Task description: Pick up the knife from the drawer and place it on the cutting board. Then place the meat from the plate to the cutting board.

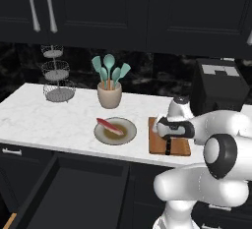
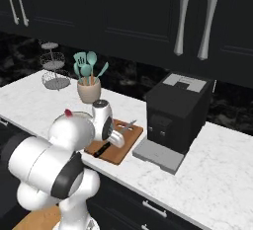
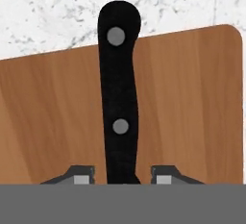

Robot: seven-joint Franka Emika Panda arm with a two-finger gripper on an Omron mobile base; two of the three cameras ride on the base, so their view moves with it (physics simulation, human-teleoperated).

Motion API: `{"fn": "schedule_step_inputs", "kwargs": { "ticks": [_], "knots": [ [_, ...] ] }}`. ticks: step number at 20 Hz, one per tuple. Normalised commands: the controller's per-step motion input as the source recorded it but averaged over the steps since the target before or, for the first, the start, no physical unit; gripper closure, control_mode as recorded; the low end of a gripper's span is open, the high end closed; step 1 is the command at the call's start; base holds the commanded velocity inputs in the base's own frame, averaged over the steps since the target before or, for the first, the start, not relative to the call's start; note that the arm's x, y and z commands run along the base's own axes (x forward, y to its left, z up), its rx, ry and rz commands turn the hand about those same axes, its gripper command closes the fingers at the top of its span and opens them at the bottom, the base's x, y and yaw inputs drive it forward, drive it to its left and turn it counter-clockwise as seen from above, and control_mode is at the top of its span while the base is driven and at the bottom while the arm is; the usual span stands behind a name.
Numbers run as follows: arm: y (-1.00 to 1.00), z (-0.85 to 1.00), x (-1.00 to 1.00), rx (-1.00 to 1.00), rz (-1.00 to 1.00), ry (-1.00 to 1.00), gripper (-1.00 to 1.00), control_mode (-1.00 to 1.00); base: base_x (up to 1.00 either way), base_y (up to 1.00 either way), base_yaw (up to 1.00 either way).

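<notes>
The knife (image 3: 118,98) lies flat on the orange-brown cutting board (image 3: 192,103), its black handle pointing toward the counter's front edge. My gripper (image 3: 122,175) hangs just above it, open, with a finger on each side of the handle and a small gap to each. From the left base view the board (image 1: 181,147) sits right of the round plate (image 1: 118,135), which carries the red-pink meat (image 1: 109,126). The silver blade (image 2: 127,124) points toward the back wall. The drawer (image 1: 83,193) stands pulled out below the counter; its visible part holds nothing.
A beige cup of teal spatulas (image 1: 109,91) stands behind the plate. A wire tiered basket (image 1: 56,78) is at the back left. The black coffee machine (image 2: 178,108) stands close to the right of the board. Bare marble counter (image 1: 44,120) stretches left of the plate.
</notes>
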Motion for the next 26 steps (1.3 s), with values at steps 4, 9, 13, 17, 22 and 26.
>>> {"fn": "schedule_step_inputs", "kwargs": {
  "ticks": [4,9,13,17,22,26],
  "knots": [
    [0.05,0.25,-0.13,0.00,0.01,-0.01,-1.00,-1.00,0.00,0.00,0.00],
    [0.61,0.78,-0.28,-0.03,0.17,-0.15,-1.00,-1.00,0.00,0.00,0.00],
    [1.00,0.51,0.00,-0.07,0.41,-0.05,-1.00,-1.00,0.00,0.00,0.00],
    [1.00,0.18,0.00,-0.05,0.57,-0.06,-1.00,-1.00,0.00,0.00,0.00],
    [1.00,0.26,0.16,-0.01,0.48,-0.02,-1.00,-1.00,0.00,0.00,0.00],
    [0.96,0.11,0.72,-0.10,0.22,0.00,-1.00,-1.00,0.00,0.00,0.00]
  ]
}}
